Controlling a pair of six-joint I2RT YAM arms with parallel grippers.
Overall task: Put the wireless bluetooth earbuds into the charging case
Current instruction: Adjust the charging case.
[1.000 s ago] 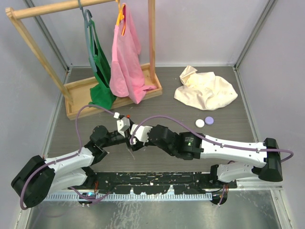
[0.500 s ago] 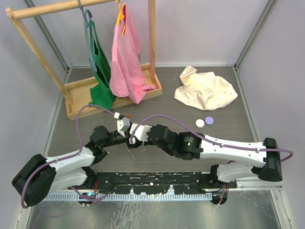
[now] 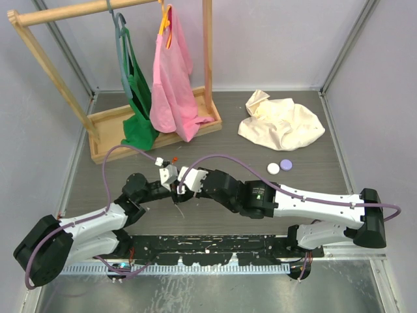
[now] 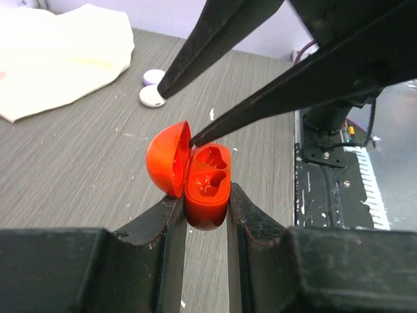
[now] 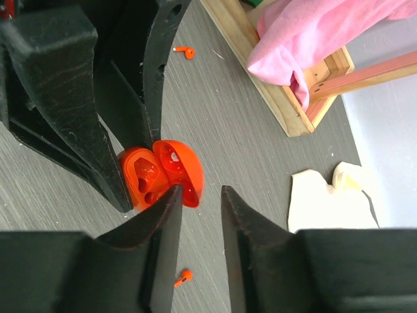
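Note:
My left gripper (image 4: 207, 199) is shut on the base of a red charging case (image 4: 208, 179) and holds it above the table. Its lid stands open and both wells look empty. My right gripper (image 5: 199, 192) is open and empty; one fingertip (image 4: 193, 139) touches the case (image 5: 156, 173) at the lid's inner edge. Two red earbuds lie on the table in the right wrist view, one far (image 5: 187, 51) and one near (image 5: 183, 278). In the top view the two grippers meet at mid-table (image 3: 176, 182), and the case is hidden there.
A white disc (image 3: 273, 168) and a lilac disc (image 3: 285, 164) lie at the right, near a cream cloth (image 3: 281, 120). A wooden rack (image 3: 156, 124) with green and pink garments stands at the back left.
Both grippers have shifted slightly, staying together at mid-table. The left gripper has just closed on the case.

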